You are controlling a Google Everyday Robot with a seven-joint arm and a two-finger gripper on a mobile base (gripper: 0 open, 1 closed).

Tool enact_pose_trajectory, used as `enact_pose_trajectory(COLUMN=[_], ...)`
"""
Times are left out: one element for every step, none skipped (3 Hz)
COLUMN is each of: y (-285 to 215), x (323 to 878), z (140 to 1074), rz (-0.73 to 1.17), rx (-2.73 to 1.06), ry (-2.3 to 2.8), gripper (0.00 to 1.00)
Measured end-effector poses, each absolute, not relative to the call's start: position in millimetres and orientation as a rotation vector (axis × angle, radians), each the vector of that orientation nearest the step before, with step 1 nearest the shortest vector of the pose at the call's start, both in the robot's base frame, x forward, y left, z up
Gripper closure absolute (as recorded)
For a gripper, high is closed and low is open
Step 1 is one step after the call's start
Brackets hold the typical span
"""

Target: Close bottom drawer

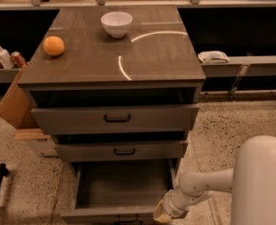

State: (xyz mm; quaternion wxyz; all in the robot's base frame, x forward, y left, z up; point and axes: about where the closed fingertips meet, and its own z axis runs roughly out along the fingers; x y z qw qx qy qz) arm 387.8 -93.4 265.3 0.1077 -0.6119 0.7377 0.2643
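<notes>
claw (161, 214) at bottom drawer (121, 187) front (right end), bowl (116, 23) behind orange (53, 45)

Dim, warm overhead light throws curved glare streaks across the tabletop (81, 64), and the open bottom drawer (121, 189) lies in shadow. The pale end effector (162, 213), at 6 o'clock, catches the light.

Glossy cabinet top (152, 55), matt wooden bottom drawer (121, 186), smooth end effector (160, 214) at its front

Tool (162, 214) at bottom drawer (121, 186) front's right corner; speckled floor (222, 139) open alongside
</notes>
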Motion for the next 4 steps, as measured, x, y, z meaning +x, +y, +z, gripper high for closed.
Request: enact_pose_trajectory(y=[-92.0,-91.4,-91.7,-89.4], x=[381.8,381.2,379.5,378.2], z=[230.5,206.4,189.6,177.7], rz=[0.770,0.741,0.719,0.693], rx=[-1.792,-1.784,-1.783,-1.785], ry=[2.191,2.217,2.240,2.252], gripper=[1.00,1.00,1.00,1.00])
